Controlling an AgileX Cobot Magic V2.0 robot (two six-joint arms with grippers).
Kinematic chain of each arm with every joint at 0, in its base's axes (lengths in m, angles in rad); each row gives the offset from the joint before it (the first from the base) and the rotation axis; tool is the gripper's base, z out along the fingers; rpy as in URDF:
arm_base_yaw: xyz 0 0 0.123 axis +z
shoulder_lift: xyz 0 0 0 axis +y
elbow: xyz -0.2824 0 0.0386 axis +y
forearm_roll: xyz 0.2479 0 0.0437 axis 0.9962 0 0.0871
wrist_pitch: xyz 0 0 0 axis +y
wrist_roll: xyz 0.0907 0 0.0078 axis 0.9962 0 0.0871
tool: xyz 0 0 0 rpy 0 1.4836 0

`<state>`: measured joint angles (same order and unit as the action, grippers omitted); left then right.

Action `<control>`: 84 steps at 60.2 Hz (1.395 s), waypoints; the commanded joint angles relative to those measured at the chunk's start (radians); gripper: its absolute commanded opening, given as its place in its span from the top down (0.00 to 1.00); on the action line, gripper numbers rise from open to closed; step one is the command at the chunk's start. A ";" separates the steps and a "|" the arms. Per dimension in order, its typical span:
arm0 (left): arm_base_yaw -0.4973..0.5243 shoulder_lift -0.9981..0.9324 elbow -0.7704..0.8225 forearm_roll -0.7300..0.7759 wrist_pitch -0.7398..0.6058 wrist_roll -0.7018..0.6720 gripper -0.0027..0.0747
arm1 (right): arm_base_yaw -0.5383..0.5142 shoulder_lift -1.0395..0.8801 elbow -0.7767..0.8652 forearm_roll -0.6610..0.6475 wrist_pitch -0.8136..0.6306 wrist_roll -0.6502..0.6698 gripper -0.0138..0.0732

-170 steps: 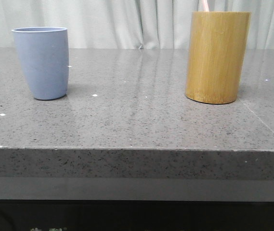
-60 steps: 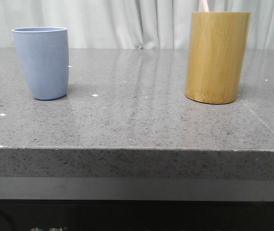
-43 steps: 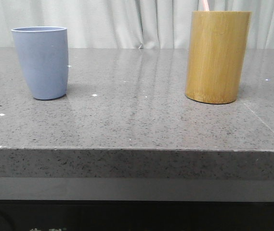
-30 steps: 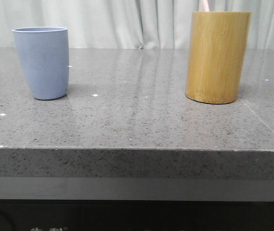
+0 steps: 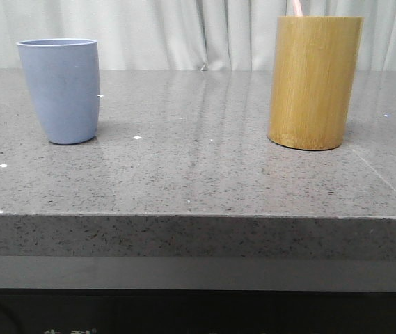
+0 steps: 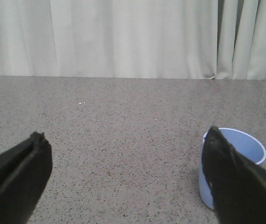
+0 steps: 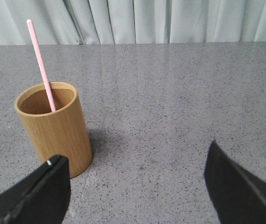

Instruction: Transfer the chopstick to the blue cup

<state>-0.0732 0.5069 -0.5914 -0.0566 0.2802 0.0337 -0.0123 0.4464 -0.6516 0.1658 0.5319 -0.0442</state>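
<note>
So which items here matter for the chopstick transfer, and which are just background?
Belongs to the job:
- thin pale pink chopstick, standing in the holder
- matte periwinkle-blue cup
- yellow-brown bamboo cylinder holder
- open right gripper
- open left gripper

Just there:
- grey speckled stone tabletop
- pale curtain

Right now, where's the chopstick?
The chopstick stands tilted inside the bamboo holder on the table's right side in the front view, far across from the blue cup on the left.
</note>
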 commanded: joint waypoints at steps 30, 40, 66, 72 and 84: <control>-0.259 0.596 -0.643 -0.019 0.488 0.044 0.18 | -0.003 0.012 -0.037 0.002 -0.071 -0.003 0.15; -0.367 0.809 -0.891 -0.019 0.690 0.044 0.18 | -0.003 0.012 -0.037 0.002 -0.071 -0.003 0.15; -0.440 1.150 -1.180 -0.010 0.958 0.044 0.18 | -0.003 0.012 -0.037 0.002 -0.071 -0.003 0.15; -0.440 1.192 -1.180 0.022 0.950 0.044 0.18 | -0.003 0.012 -0.037 0.002 -0.071 -0.003 0.15; -0.438 1.252 -1.180 0.067 0.953 0.044 0.19 | -0.003 0.012 -0.037 0.002 -0.069 -0.003 0.15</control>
<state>-0.5077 1.7920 -1.7386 0.0000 1.2456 0.0784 -0.0123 0.4464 -0.6555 0.1658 0.5340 -0.0442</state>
